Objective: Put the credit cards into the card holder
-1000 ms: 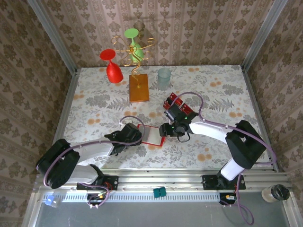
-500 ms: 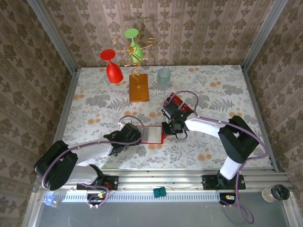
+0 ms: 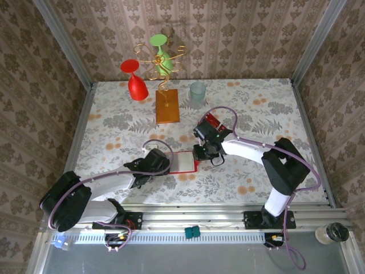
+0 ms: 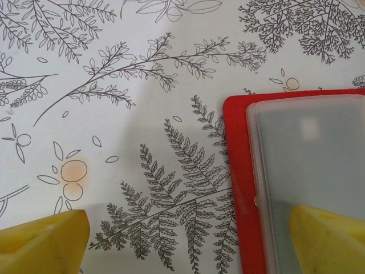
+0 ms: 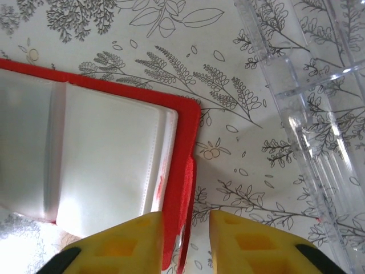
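From above, the card holder (image 3: 182, 161) lay open and flat on the flowered tablecloth (image 3: 114, 125), near the front edge and between the two arms. The left gripper (image 3: 161, 164) sat at its left side and the right gripper (image 3: 201, 154) at its right. The credit cards (image 3: 211, 120) showed as a bit of red just behind the right wrist, partly hidden by the arm. Further back stood an orange block (image 3: 167, 107) and a clear cup (image 3: 197, 93).

The left wrist camera gave what the overhead view could not. The left gripper (image 4: 182, 242) was spread wide and grasped nothing. One yellow fingertip (image 4: 43, 242) was over bare cloth and the other over the pale pocket of the card holder (image 4: 236, 188).

The right wrist camera showed the card holder (image 5: 185, 131) with two clear pockets inside its red cover, and a clear plastic tray (image 5: 308, 85) just beside it on the cloth. The right gripper (image 5: 185, 222) had its fingers close together with a narrow gap, and the holder's red right edge lay in that gap. I could not tell whether they pinched it. A second red layer showed along that edge, too unclear to name.
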### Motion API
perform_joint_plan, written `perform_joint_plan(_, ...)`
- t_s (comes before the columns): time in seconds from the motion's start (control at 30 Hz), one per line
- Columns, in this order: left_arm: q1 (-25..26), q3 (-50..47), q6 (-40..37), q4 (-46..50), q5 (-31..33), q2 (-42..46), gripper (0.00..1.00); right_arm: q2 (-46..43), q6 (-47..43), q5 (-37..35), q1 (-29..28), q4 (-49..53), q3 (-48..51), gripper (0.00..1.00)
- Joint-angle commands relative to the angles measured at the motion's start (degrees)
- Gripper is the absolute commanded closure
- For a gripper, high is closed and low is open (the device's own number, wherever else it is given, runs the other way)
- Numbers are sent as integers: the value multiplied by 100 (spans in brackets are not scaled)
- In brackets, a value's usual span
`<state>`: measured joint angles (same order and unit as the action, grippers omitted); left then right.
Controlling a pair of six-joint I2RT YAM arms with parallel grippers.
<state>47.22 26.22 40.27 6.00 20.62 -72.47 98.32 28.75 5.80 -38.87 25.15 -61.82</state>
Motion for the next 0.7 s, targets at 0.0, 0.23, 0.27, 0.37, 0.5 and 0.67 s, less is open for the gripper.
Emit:
perform_joint_plan(0.0,32,-42,57,120,75,64,8,-446,-73,3,20,378,-176,65)
perform_joint_plan(0.23,29,5,75,134,40,171,8,-795,-619,-644,369,1227,-728,55)
perform_joint_plan(0.27,25,23,66,150,38,193,8,-800,-752,-846,439,1361,-788,54)
perform_joint_plan(0.37,29,83,44,208,8,250,8,-756,-1149,-1509,568,1734,-980,54)
perform_joint_plan(0.5,24,103,42,235,-9,350,7,-610,-1610,-2085,722,2065,-1211,54)
perform_joint_plan(0.67,34,105,56,253,-14,429,7,-378,-1946,-2490,793,2331,-1504,55)
